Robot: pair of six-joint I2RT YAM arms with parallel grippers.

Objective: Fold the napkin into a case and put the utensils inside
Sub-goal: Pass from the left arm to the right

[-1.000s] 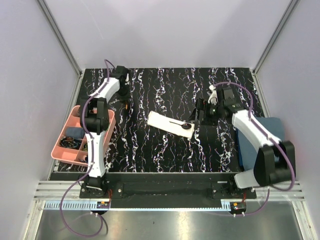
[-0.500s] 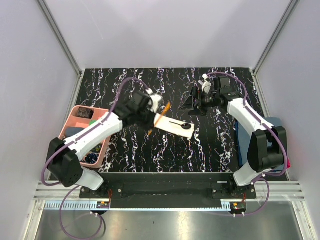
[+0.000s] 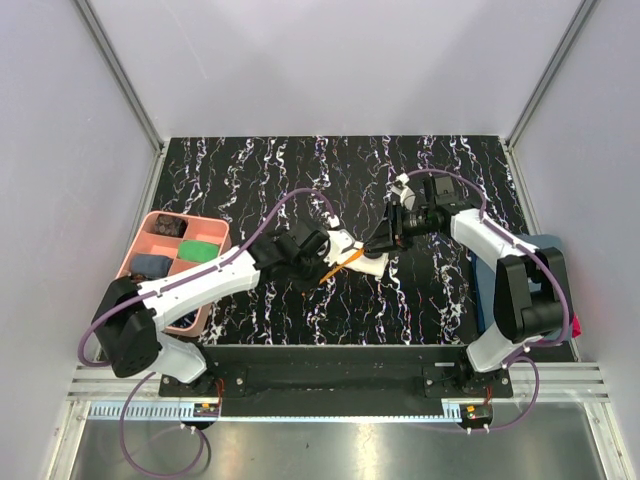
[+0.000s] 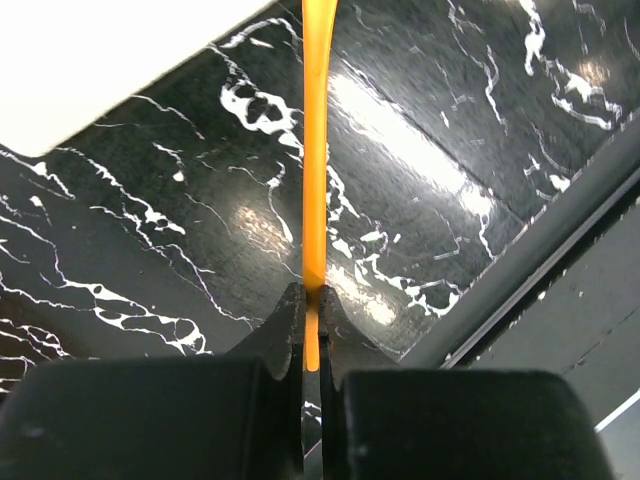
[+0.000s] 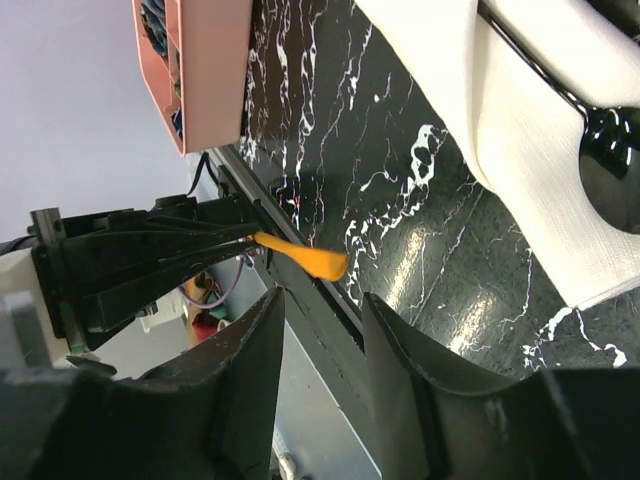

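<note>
The cream napkin (image 5: 500,130), folded into a narrow case, lies mid-table with the black spoon (image 5: 612,180) on it. In the top view only its right end (image 3: 373,265) shows from under the arms. My left gripper (image 4: 312,300) is shut on the orange-handled stick (image 4: 314,150), which points out over the table beside the case. From above, the left gripper (image 3: 333,256) and the orange stick (image 3: 348,261) hover over the case. My right gripper (image 5: 322,298) stands open at the stick's free tip (image 5: 318,264), not touching it. It sits at the case's right end (image 3: 380,240).
A pink compartment tray (image 3: 140,240) with small items stands at the left. The dark blue towel (image 3: 481,292) lies at the right edge under the right arm. The table's front rail (image 5: 320,310) runs well in front of the stick.
My left arm swung from the back left near the tray to the centre, carrying the orange stick over the case. The right gripper came to the stick's tip and its jaws narrowed.
</note>
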